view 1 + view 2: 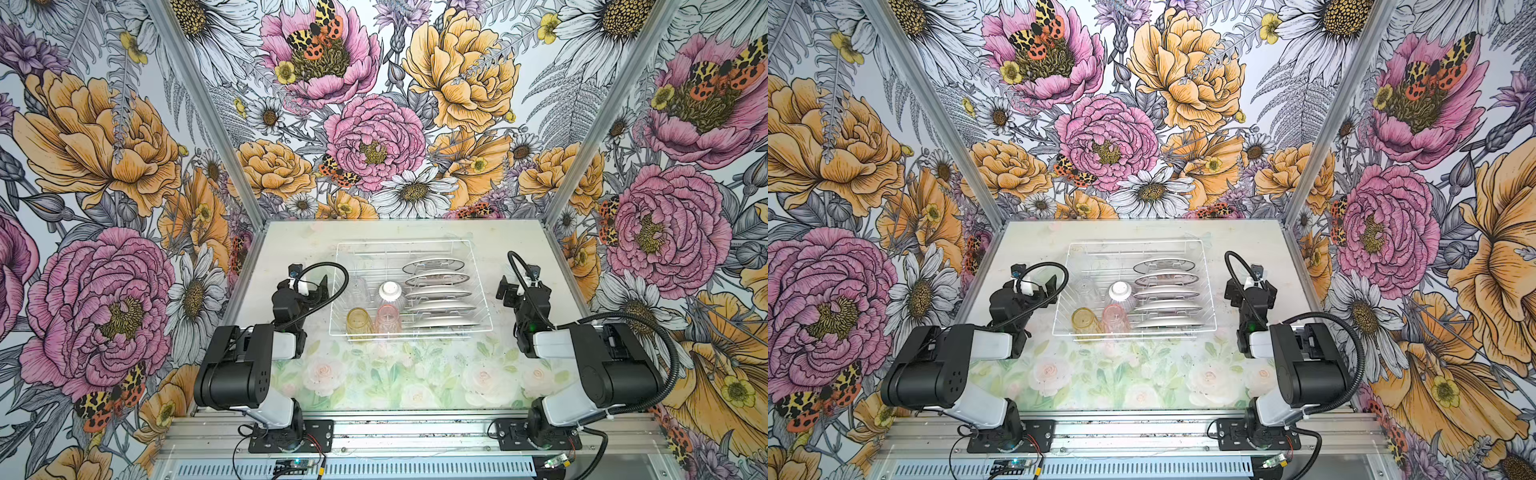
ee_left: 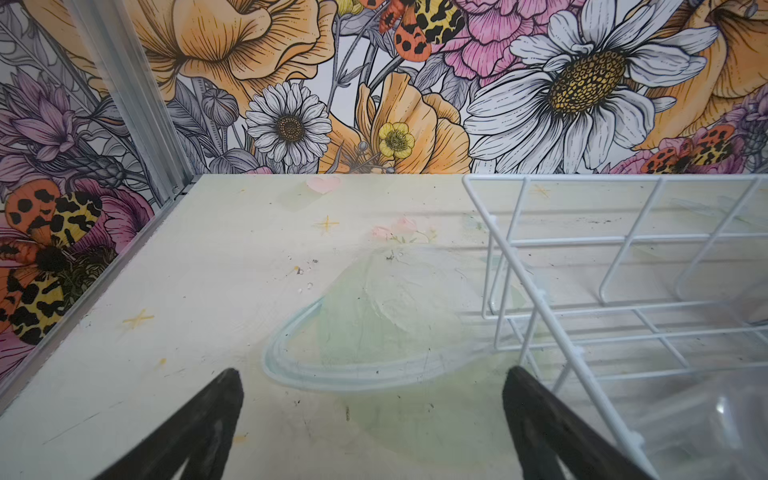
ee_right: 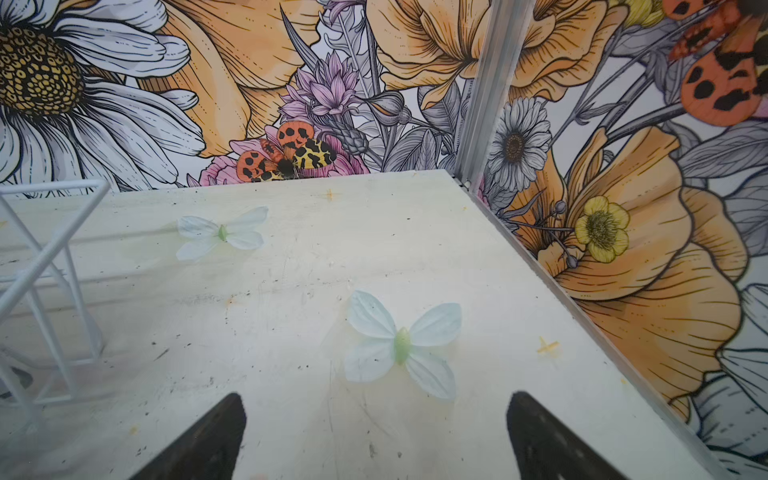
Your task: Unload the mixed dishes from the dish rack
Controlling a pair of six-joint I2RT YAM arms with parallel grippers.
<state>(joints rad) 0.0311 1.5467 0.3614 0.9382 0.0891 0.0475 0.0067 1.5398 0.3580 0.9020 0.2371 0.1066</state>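
Note:
In both top views the white wire dish rack [image 1: 403, 242] [image 1: 1133, 242] sits mid-table. Several white plates [image 1: 436, 293] stand on edge in its right half. An upturned grey-striped bowl [image 1: 390, 291] rests in the middle. A yellow tumbler [image 1: 358, 324] and a pink tumbler [image 1: 387, 320] stand at the rack's near side, and a clear tumbler [image 1: 360, 289] stands behind the yellow one. My left gripper [image 1: 309, 282] [image 2: 372, 371] hangs open just left of the rack [image 2: 511, 266], holding nothing. My right gripper [image 1: 519, 286] [image 3: 376, 395] is open to the right of the rack [image 3: 50, 245], over bare table.
Floral-printed walls with metal corner posts [image 1: 249, 216] close in the table on three sides. The table's near part [image 1: 395, 374] carries a printed rose pattern. Printed pale butterflies [image 3: 401, 345] lie flat on the table by the right gripper.

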